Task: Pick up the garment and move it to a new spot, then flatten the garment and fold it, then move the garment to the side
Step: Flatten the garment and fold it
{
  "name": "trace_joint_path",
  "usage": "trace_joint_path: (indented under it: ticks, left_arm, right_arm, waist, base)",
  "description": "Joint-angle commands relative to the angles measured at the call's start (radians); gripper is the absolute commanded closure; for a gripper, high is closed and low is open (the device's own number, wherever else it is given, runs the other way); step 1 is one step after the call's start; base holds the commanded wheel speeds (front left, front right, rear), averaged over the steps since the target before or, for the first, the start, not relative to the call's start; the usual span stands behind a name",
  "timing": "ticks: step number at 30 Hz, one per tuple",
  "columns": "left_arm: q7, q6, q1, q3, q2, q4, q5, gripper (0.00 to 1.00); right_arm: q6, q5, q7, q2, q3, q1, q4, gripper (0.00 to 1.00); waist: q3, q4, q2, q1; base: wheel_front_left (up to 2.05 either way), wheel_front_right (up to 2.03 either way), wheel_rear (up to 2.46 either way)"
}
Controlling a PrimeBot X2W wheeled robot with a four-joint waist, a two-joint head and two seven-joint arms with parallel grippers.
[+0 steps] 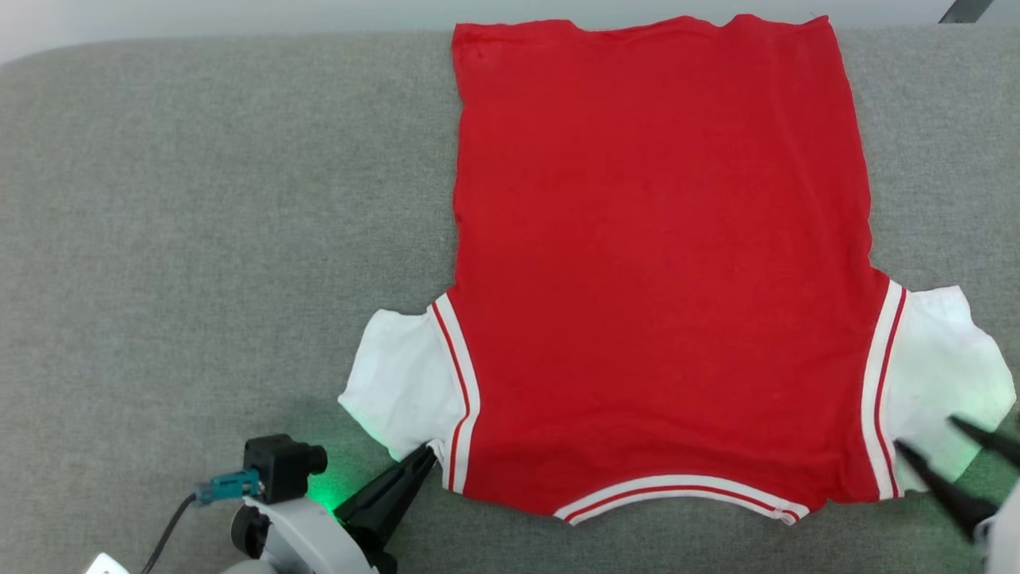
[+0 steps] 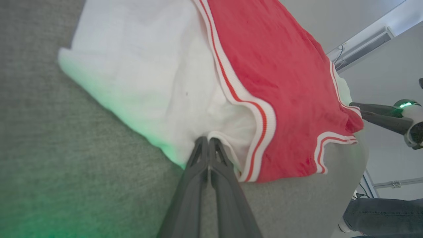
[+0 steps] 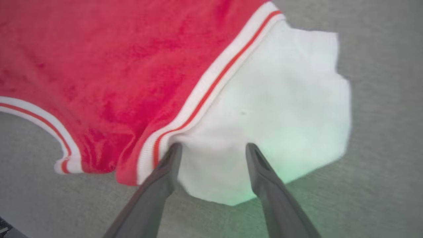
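Your left jaws clamp the shirt (image 1: 661, 263) by one white sleeve; right jaws apart, astride the other. Red body lies flat.

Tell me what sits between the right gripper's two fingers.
A white sleeve of the garment lies between the open right gripper's fingers, shown in the right wrist view.

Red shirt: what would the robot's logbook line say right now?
garment spread flat on grey surface | left gripper shut on sleeve edge | right gripper open astride other sleeve | unfolded
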Motion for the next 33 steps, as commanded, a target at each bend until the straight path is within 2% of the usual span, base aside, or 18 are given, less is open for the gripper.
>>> trace_joint_path:
  ticks: [1, 7, 12, 14, 18, 23, 28, 33]
  left_arm:
    - [0.011, -0.003, 0.008, -0.004, -0.014, 0.018, 0.005, 1.0]
    - [0.011, -0.005, -0.013, 0.017, -0.026, -0.02, 0.042, 1.0]
    - [0.018, -0.007, -0.071, 0.008, -0.054, -0.051, 0.083, 1.0]
    - [0.022, -0.008, -0.103, 0.0, -0.068, -0.062, 0.098, 1.0]
    - [0.029, -0.01, -0.156, -0.018, -0.087, -0.076, 0.112, 1.0]
    - [0.03, -0.011, -0.208, -0.059, -0.11, -0.09, 0.118, 1.0]
    - [0.03, -0.007, -0.237, -0.101, -0.117, -0.084, 0.108, 1.0]
    - [0.03, -0.004, -0.262, -0.124, -0.111, -0.073, 0.098, 1.0]
  right_arm:
    - [-0.001, 0.012, 0.015, -0.014, -0.032, 0.011, -0.03, 0.0]
    - [-0.001, 0.067, 0.144, -0.092, -0.225, -0.045, -0.192, 0.0]
    - [-0.001, 0.099, 0.267, -0.106, -0.277, -0.274, -0.158, 0.0]
    - [-0.001, 0.087, 0.319, -0.104, -0.256, -0.411, -0.103, 0.0]
    - [-0.001, 0.051, 0.443, -0.048, -0.196, -0.703, 0.08, 0.0]
    - [-0.001, -0.08, 0.574, 0.0, -0.116, -1.01, 0.318, 0.0]
    - [-0.001, -0.172, 0.653, 0.05, -0.103, -1.208, 0.535, 0.0]
    - [-0.001, -0.237, 0.708, 0.09, -0.106, -1.329, 0.681, 0.0]
  waist:
    - [0.007, -0.002, -0.0001, 0.0]
    - [0.052, 0.011, -0.0001, 0.0]
    - [0.133, 0.056, -0.0001, 0.0]
    - [0.176, 0.084, -0.0001, 0.0]
    - [0.26, 0.147, -0.0001, 0.0]
    - [0.357, 0.215, -0.0001, 0.0]
    - [0.414, 0.26, -0.0001, 0.0]
    - [0.447, 0.278, -0.0001, 0.0]
  base:
    - [0.0, 0.0, 0.0]
    - [0.0, 0.0, 0.0]
    - [0.0, 0.0, 0.0]
    - [0.0, 0.0, 0.0]
    - [0.0, 0.0, 0.0]
    - [0.0, 0.0, 0.0]
    - [0.0, 0.0, 0.0]
    - [0.0, 0.0, 0.0]
